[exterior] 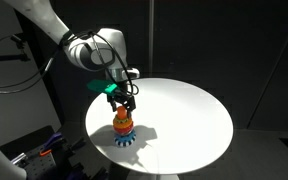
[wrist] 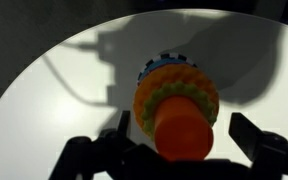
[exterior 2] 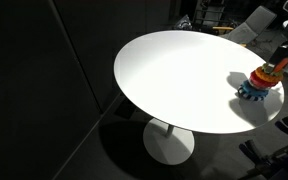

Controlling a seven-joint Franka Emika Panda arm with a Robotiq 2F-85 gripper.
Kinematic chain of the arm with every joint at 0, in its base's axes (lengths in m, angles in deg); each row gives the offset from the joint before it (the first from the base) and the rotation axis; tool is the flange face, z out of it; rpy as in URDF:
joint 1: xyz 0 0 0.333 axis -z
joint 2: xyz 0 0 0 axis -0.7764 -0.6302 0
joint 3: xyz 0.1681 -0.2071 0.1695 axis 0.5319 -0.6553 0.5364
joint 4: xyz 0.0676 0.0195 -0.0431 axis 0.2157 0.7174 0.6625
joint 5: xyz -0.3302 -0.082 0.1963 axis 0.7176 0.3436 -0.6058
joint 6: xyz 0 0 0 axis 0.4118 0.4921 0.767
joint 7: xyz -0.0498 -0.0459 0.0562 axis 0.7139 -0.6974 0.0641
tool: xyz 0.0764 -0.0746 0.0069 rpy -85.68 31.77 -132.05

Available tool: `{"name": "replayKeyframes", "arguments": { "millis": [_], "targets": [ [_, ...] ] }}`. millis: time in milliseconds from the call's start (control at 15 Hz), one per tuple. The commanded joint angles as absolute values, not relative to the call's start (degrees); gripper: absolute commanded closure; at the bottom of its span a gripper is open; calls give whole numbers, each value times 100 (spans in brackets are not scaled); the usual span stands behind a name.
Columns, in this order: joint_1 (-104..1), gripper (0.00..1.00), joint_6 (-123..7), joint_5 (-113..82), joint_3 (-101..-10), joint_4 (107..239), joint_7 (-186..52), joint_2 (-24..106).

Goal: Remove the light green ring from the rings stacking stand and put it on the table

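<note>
The rings stacking stand [exterior: 123, 125] sits near the front edge of the round white table [exterior: 184, 105], and shows in both exterior views [exterior 2: 261, 84]. In the wrist view the stand [wrist: 176, 100] is seen from above: an orange top peg, then the light green ring [wrist: 184, 93], then orange and red rings on a light-blue toothed base. My gripper [wrist: 179, 135] is open, directly above the stand, its two fingers on either side of the top peg without touching it. In an exterior view the gripper [exterior: 122, 103] hangs just over the stand's top.
Dark curtains surround the table. Cables and equipment lie below the table's edge [exterior: 44, 145]. The stand is close to the table's rim [exterior 2: 274, 110]. Wide bare tabletop [exterior 2: 174, 70] lies beside the stand.
</note>
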State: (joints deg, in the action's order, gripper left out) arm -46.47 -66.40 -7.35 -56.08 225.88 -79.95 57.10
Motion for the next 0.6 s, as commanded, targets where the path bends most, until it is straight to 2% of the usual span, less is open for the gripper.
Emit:
{"name": "replayKeyframes", "arguments": {
  "millis": [0, 333, 400, 533],
  "targets": [
    [-4642, 0, -6779, -600, -5622, 22522, -7826, 5601],
    [-4654, 0, -6880, -605, -5621, 22499, -7821, 5466],
    [-4656, 18, -6891, -599, -5621, 22504, -7813, 5455],
    [-4659, 34, -6893, -607, -5621, 22508, -7817, 5441]
  ]
}}
